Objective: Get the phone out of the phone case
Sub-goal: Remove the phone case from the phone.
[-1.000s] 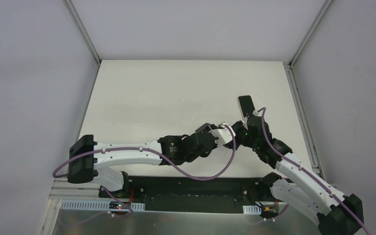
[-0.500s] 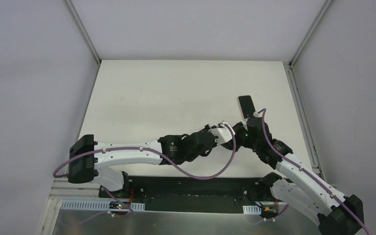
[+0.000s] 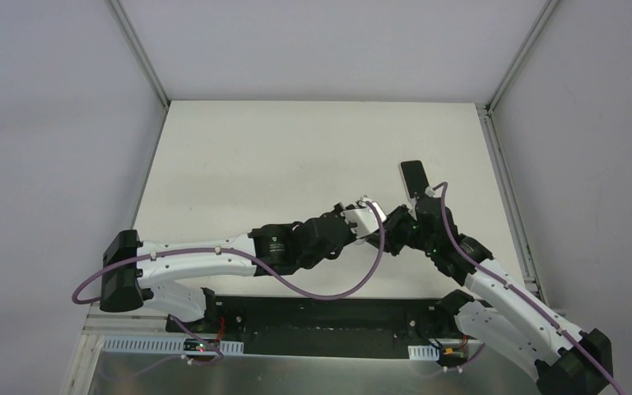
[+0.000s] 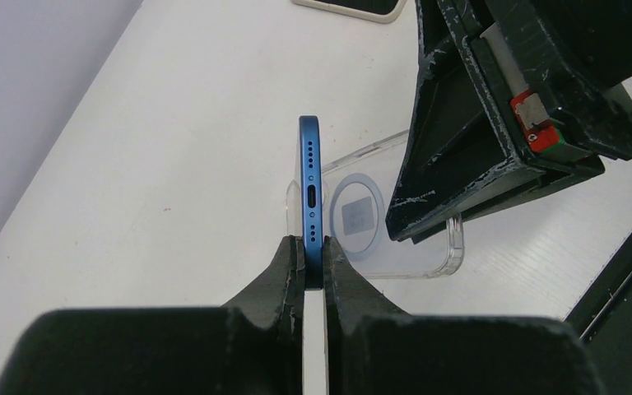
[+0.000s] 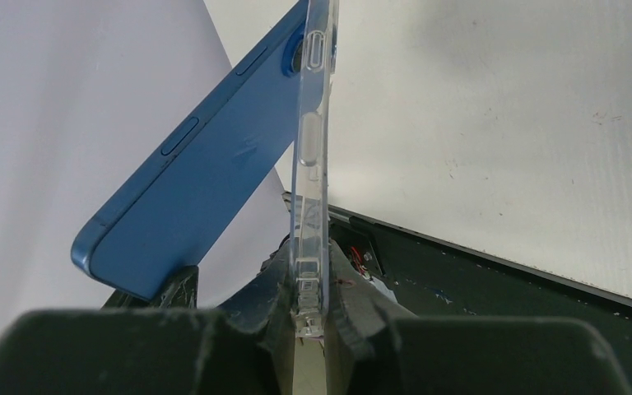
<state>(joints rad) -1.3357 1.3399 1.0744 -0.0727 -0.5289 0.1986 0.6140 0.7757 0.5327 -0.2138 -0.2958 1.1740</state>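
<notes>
White bench (image 3: 296,148) beneath; only wrist views show us our left tool (image 4: 313,251) pinching the slim blue phone (image 4: 310,181), right tool (image 5: 311,280) clamping the clear plastic case (image 5: 311,148).

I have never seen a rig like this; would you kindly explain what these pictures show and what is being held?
The machine is two white-and-black robot arms, the left arm and the right arm, bolted at the near edge of a white table. The wide picture looks down from above; the other two come from a camera on each wrist, showing its own fingers. The left gripper is shut on the bottom edge of a slim blue phone. The right gripper is clamped on the rim of a clear plastic phone case, with the phone tilted partly out of it. A dark flat rectangular device lies on the table beyond the arms.
</notes>
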